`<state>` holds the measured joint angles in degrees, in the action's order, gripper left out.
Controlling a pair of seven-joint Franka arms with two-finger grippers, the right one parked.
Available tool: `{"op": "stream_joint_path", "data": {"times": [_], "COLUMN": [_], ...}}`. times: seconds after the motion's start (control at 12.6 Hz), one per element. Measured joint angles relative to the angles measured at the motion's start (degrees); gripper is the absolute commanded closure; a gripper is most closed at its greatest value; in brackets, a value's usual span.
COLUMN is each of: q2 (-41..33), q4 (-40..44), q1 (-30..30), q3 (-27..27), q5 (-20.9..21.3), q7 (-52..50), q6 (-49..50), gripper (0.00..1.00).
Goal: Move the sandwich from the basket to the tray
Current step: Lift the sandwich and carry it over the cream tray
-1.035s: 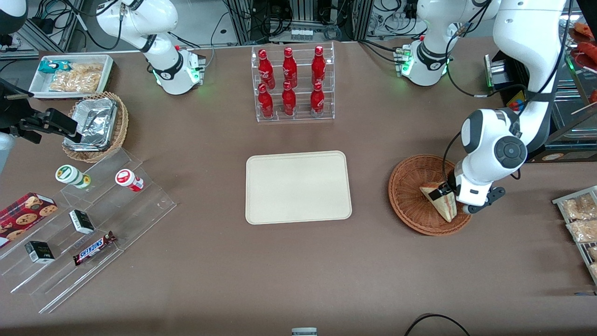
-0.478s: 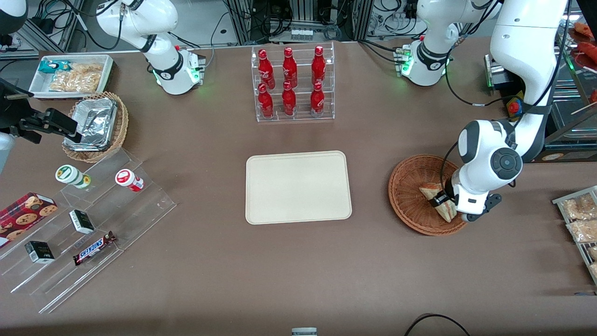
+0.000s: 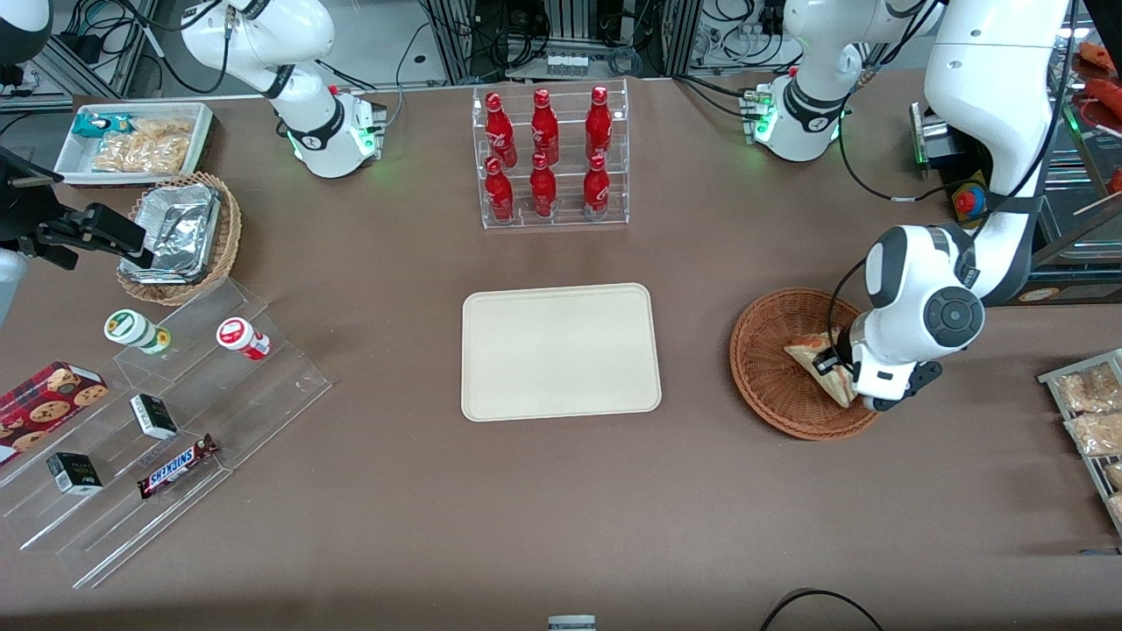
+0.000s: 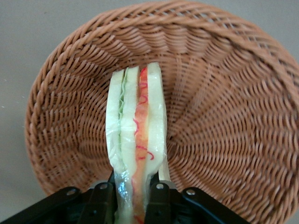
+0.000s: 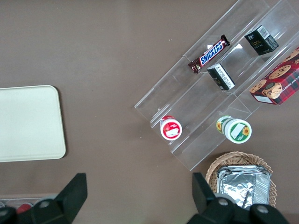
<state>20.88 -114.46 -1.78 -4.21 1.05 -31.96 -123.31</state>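
Note:
The sandwich (image 3: pixel 815 358) is a pale bread wedge with red and pink filling, wrapped in clear film. It sits over the reddish-brown wicker basket (image 3: pixel 771 386) toward the working arm's end of the table. My left gripper (image 3: pixel 831 366) is shut on the sandwich's wide end. In the left wrist view the sandwich (image 4: pixel 136 135) stands on edge between the two black fingers (image 4: pixel 103 198), above the basket's weave (image 4: pixel 219 116). The cream tray (image 3: pixel 561 350) lies flat at the table's middle, apart from the basket; its corner shows in the right wrist view (image 5: pixel 28 123).
A clear rack of red bottles (image 3: pixel 548 158) stands farther from the camera than the tray. A tan basket with foil containers (image 3: pixel 180 232), a white snack bin (image 3: pixel 136 140) and clear stepped shelves with snacks (image 3: pixel 166 412) lie toward the parked arm's end. Snack packets (image 3: pixel 1091 412) lie beside the basket.
The left gripper has come slightly down and closed on the sandwich within the basket.

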Motion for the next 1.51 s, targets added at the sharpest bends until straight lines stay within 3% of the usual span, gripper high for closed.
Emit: {"op": "stream_joint_path", "data": {"times": [0.24,0.4,0.88,1.51], "q2": [-1.14,-1.3,0.71,15.79], "q4": [6.89,9.26,11.04,27.6], "q1": [-1.13,-5.15,-19.88,-35.4], "q3": [-0.89,-1.42,-2.01,-2.05], "q5": [0.02,-0.03,-3.43,-3.48], "q7": [5.61,5.13,1.27,-14.19], "q6": [11.71,15.15,13.63,8.53], "gripper": [0.97,0.99,0.99,1.0]}}
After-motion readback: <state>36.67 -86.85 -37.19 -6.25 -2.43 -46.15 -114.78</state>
